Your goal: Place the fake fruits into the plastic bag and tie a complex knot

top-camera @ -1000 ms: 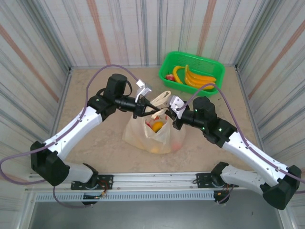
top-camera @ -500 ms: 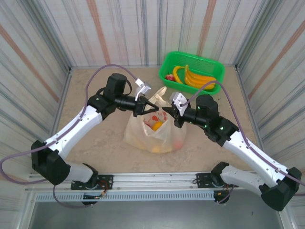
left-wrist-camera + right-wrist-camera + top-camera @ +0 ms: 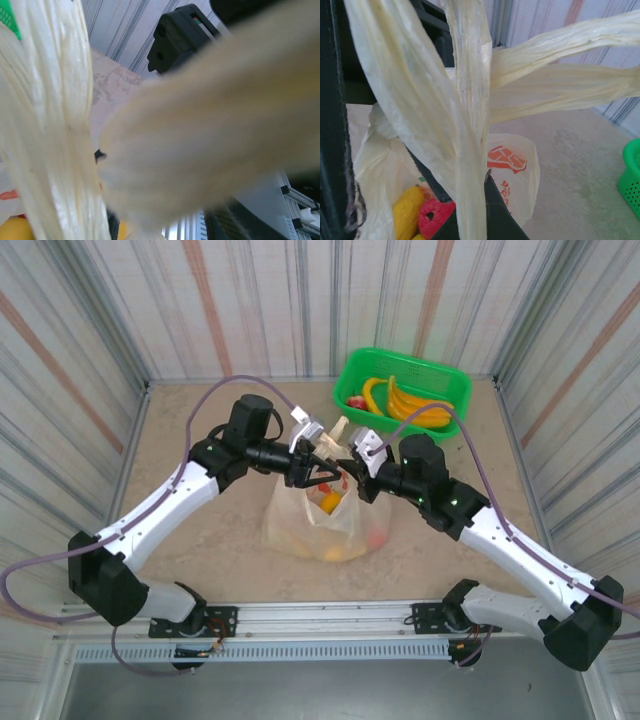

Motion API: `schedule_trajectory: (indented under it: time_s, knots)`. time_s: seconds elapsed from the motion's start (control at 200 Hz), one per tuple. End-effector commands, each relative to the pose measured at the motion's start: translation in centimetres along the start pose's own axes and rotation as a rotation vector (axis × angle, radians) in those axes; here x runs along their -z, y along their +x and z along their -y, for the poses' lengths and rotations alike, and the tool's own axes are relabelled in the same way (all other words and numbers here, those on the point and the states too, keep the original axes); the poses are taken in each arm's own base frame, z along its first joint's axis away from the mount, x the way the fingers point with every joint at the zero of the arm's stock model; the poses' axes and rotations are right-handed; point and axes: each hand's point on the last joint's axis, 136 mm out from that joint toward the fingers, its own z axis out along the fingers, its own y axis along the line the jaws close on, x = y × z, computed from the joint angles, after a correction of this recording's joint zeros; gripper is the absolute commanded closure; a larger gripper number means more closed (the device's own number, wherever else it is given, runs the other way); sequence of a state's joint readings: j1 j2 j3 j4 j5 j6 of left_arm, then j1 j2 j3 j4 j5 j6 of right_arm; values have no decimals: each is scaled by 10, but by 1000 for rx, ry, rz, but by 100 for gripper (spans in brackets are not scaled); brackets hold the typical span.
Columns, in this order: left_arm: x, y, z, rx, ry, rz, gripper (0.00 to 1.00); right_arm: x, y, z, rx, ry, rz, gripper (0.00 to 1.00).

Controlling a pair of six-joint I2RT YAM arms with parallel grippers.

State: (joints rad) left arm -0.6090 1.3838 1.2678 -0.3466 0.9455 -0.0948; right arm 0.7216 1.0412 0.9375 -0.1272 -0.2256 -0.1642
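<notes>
Over the mouth of the plastic bag, near the middle of the bench, the left jaws and the right jaws stand almost tip to tip, with the bag's pale handle strips gathered between them. From the right wrist, one broad handle strip runs down across the dark fingers, and two more strips cross behind it and stretch away to the right. Whether the right jaws pinch the plastic or merely carry it cannot be told. From the left wrist, a blurred strip lies across the lens beside a creased one, so the set of the left jaws cannot be told either. Below the strips the bag sits on the bench with its top drawn up toward the jaws, a red print on its side. Fake fruits lie inside it, a yellow one touching a red one, and orange shows at the mouth from above. Behind the right arm, well apart from the bag, a green basket at the far right corner holds yellow bananas. The left arm reaches in from the near left.
</notes>
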Motion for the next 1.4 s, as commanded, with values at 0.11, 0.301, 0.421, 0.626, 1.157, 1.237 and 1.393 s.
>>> schedule_trajectory:
  time_s: [0.11, 0.301, 0.421, 0.626, 1.157, 1.237, 1.393]
  knots:
    - [6, -8, 13, -12, 32, 58, 43, 0, -18, 1, -1, 35, 56, 100]
    - [7, -13, 12, -4, 22, 113, 34, -5, -19, -6, 60, 67, 65, 100]
    - [7, -17, 12, 0, 32, 121, 34, -6, -16, -12, 90, 64, 69, 100]
    - [9, -15, 13, -23, 25, 131, 34, -12, 4, -25, 130, 29, 6, 100]
    - [22, -5, -1, -38, -87, 128, 34, 0, 14, -32, 123, 1, -13, 100]
    - [20, -6, 4, -53, -83, 127, 33, -1, 12, -30, 113, 8, -12, 100]
    - [11, -6, 12, -68, -68, 117, 32, -10, 10, -30, 122, 23, -30, 100]
